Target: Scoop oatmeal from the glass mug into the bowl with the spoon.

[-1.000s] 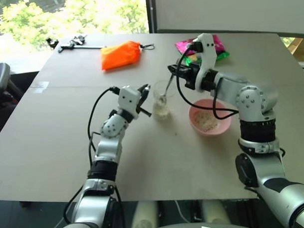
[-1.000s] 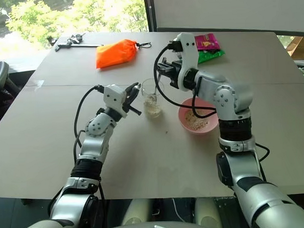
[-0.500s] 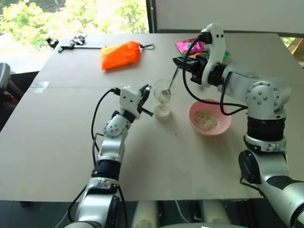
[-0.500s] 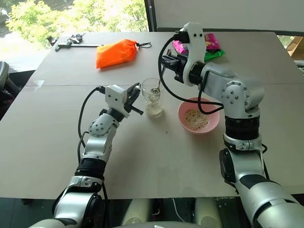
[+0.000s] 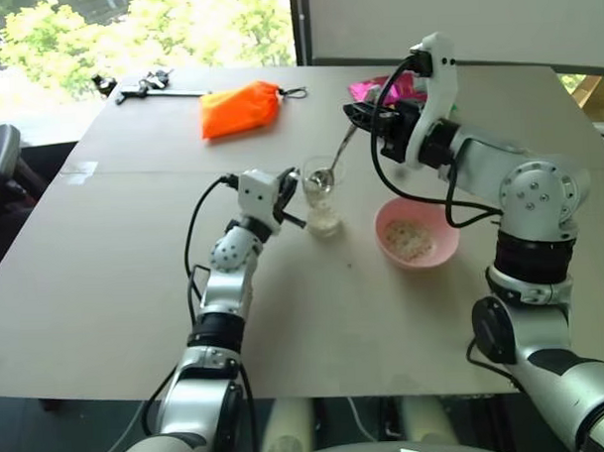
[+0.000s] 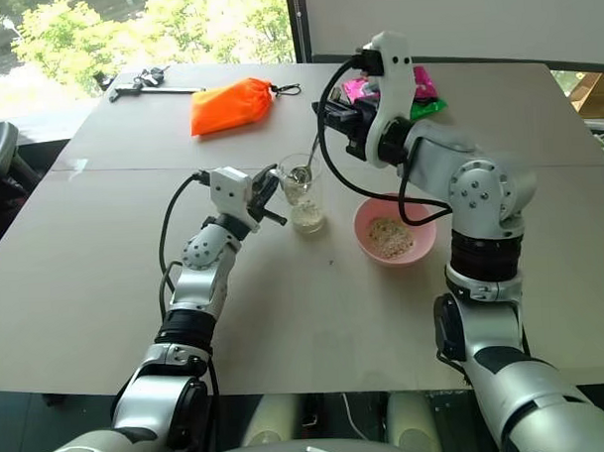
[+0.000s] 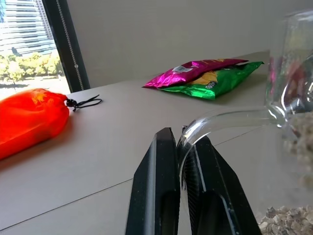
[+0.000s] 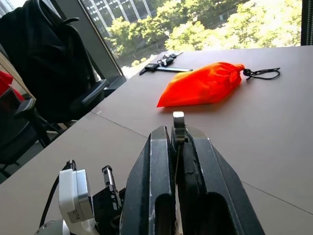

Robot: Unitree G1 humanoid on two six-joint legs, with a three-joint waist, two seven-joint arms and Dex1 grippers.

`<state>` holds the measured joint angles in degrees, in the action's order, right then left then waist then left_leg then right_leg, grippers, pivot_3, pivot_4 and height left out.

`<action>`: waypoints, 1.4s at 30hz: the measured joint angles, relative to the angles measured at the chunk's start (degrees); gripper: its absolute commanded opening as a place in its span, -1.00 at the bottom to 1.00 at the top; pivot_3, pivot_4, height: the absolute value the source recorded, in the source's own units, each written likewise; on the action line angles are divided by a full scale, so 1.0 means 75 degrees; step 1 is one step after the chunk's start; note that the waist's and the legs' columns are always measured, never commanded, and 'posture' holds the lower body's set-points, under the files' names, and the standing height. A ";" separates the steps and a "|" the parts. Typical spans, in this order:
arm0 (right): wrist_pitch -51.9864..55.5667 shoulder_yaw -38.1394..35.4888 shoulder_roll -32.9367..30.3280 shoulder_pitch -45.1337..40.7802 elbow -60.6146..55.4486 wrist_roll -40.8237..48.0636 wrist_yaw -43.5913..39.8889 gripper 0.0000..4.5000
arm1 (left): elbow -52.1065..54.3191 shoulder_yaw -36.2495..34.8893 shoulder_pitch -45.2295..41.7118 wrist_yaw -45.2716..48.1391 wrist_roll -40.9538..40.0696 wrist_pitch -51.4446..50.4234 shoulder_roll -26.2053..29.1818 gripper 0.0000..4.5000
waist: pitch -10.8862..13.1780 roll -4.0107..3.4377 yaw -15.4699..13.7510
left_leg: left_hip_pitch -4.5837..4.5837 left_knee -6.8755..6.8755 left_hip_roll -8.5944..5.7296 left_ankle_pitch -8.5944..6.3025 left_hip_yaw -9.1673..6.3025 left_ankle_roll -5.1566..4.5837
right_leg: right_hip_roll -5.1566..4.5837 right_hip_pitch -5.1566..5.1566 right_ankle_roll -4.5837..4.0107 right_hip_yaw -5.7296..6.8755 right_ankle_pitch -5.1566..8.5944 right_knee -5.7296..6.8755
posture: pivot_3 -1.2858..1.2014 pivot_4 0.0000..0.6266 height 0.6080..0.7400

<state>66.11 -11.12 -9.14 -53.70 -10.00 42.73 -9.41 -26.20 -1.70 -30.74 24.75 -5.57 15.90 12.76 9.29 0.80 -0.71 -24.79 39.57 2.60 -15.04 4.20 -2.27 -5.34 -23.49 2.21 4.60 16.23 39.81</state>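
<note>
Both hands grip: my left hand [image 7: 183, 147] pinches the glass mug's [image 5: 323, 195] handle, my right hand [image 5: 356, 112] clamps the spoon [image 5: 335, 157], seemingly loaded, at the rim; bowl [image 5: 415, 234] at four o'clock.

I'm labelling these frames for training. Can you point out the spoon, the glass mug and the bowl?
spoon [image 5: 321, 177], left eye view, on its head at the mug's mouth.
glass mug [image 5: 325, 217], left eye view, on its lower wall.
bowl [image 5: 386, 246], left eye view, on its pink rim.

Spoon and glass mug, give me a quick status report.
Left tool shut on glass mug handle. Right tool shut on spoon, head at mug rim. Oatmeal already in bowl. Nothing between mug and bowl.
</note>
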 measured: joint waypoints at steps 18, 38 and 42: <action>0.1449 -0.3326 0.1706 -0.0072 0.0318 0.2260 0.4121 -1.00 | -0.0829 -0.0004 -0.0176 -0.0051 0.0116 0.1324 -0.0360 -0.99 | 0.0000 0.0000 0.0002 | -0.0003 -0.0001 0.0001 0.0000 0.0003 0.0000 | 0.0001 -0.0001 0.0000 -0.0001 0.0000 0.0001 | 0.03 -0.52 0.33; 0.0581 -0.2866 0.0705 -0.0013 0.0574 0.5010 0.5714 -1.00 | -0.2000 -0.0066 -0.0552 -0.0154 0.0102 0.2346 -0.0595 -0.99 | 0.0000 0.0000 0.0015 | -0.0008 -0.0004 0.0003 -0.0002 0.0004 -0.0004 | 0.0003 -0.0007 0.0001 -0.0006 0.0000 -0.0002 | 0.03 -0.52 0.33; 0.0135 -0.2630 0.0515 0.0346 0.0694 0.5326 0.5825 -1.00 | -0.2082 -0.0058 -0.0556 -0.0087 0.0097 0.2524 -0.0682 -0.99 | 0.0000 0.0000 0.0015 | -0.0012 -0.0004 0.0004 -0.0002 0.0006 -0.0005 | 0.0003 -0.0010 0.0001 -0.0007 0.0000 -0.0004 | 0.03 -0.52 0.33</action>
<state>67.12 -30.85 -5.27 -51.11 -4.80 82.67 34.27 -41.81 -2.14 -34.91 24.10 -4.84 34.83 7.65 9.30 0.80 -0.60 -24.89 39.55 2.63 -15.06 4.24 -2.30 -5.31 -23.56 2.22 4.54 16.23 39.78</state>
